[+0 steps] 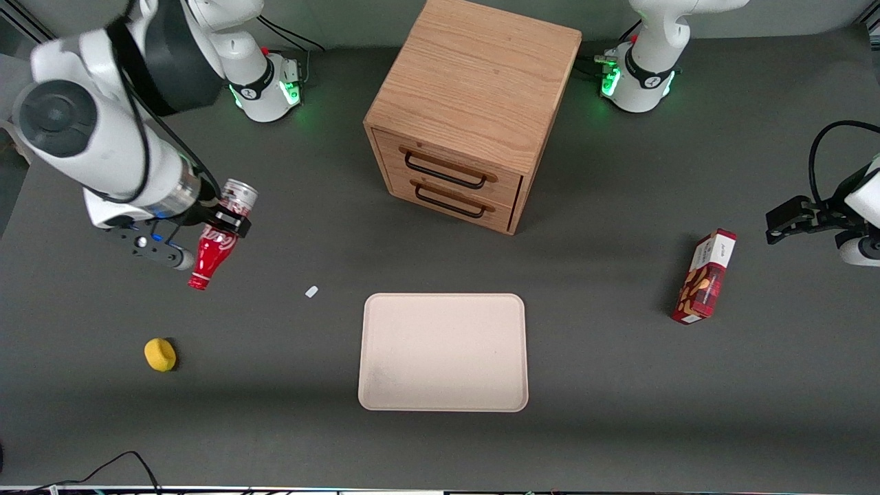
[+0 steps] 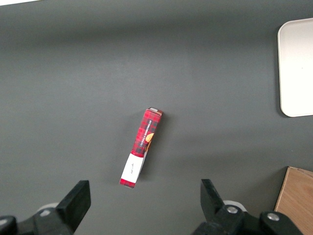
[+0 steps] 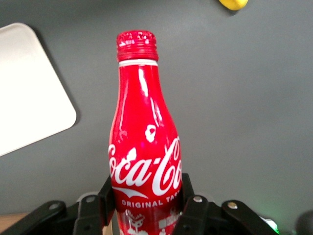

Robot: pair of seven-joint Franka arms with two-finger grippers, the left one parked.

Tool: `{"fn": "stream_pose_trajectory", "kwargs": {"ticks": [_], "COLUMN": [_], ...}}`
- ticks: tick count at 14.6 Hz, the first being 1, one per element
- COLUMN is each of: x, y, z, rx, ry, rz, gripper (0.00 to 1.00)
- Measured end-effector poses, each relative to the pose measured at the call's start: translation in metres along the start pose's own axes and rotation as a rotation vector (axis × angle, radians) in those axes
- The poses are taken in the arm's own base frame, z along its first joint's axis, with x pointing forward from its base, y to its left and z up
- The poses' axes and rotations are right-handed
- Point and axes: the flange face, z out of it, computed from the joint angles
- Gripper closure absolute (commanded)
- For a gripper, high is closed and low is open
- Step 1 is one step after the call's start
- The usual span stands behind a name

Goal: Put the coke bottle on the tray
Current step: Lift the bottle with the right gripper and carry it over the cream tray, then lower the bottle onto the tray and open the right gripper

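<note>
My right gripper (image 1: pixel 223 223) is shut on the coke bottle (image 1: pixel 216 244), a slim red bottle with white script and a silver base. It hangs in the air toward the working arm's end of the table, tilted with its red cap pointing down toward the front camera. In the right wrist view the black fingers (image 3: pixel 188 205) press both sides of the coke bottle (image 3: pixel 144 147) just under the lettering. The beige tray (image 1: pixel 443 352) lies flat on the table, nearer the front camera than the cabinet, well apart from the bottle. A corner of the tray (image 3: pixel 29 88) shows beside the bottle.
A wooden two-drawer cabinet (image 1: pixel 471 110) stands at the table's middle, farther from the camera than the tray. A yellow round object (image 1: pixel 160 355) lies nearer the camera than the gripper. A small white scrap (image 1: pixel 311 292) lies near the tray. A red snack box (image 1: pixel 705 276) lies toward the parked arm's end.
</note>
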Motion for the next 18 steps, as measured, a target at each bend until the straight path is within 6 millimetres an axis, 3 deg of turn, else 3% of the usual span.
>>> {"fn": "stream_pose_trajectory", "kwargs": {"ticks": [2,4,7,9,11,13,15,18], "x": [0.016,0.030,0.034,0.029,0.028,0.034,0.043,0.053], "y": [-0.019,-0.054,-0.130,-0.183,-0.220,-0.240,-0.251,-0.260], "z": [-0.003,0.023,0.085,0.137,0.194,0.241,0.276,0.303], "rx": [-0.006,-0.015,-0.008,0.014,0.025,0.036,0.061,0.090], "ry": [-0.019,-0.035,-0.023,0.005,0.016,0.026,0.053,0.102], "rz": [-0.023,-0.067,-0.150,-0.204,-0.237,-0.269,-0.290,-0.303], "gripper": [1.00,1.00,1.00,1.00,1.00,1.00,1.00,1.00]}}
